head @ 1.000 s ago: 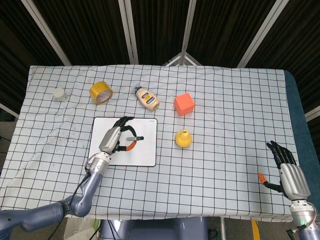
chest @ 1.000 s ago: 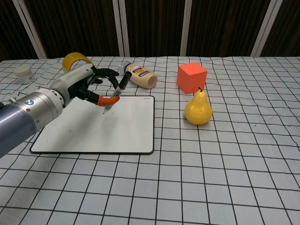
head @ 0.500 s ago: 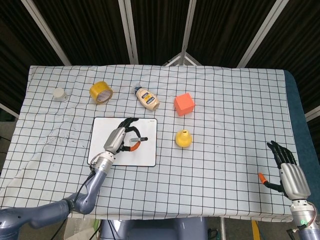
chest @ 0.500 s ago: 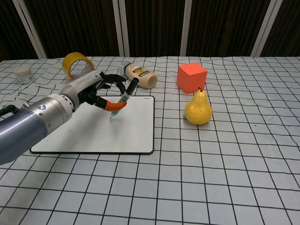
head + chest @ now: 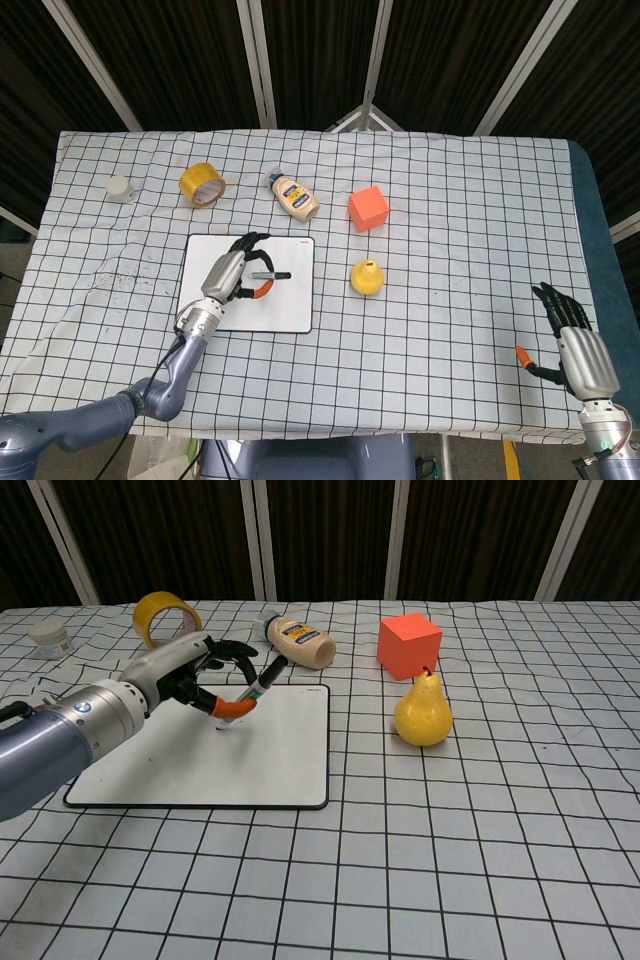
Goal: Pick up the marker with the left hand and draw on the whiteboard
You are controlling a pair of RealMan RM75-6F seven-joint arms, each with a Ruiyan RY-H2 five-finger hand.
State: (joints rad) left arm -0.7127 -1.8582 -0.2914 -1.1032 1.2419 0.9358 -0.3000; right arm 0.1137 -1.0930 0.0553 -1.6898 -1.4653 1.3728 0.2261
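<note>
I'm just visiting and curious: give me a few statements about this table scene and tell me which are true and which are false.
1. The left hand holds the marker over the whiteboard. True.
2. The yellow pear stands on the whiteboard. False: it stands on the checked cloth, beside the board.
3. The right hand holds the orange cube. False: it holds nothing, far from the cube.
4. The bottle lies on its side. True.

Left robot hand [image 5: 190,675] curled, gripping.

A lab: gridded tablecloth [image 5: 450,230], dark curtains [image 5: 320,540], test props.
</note>
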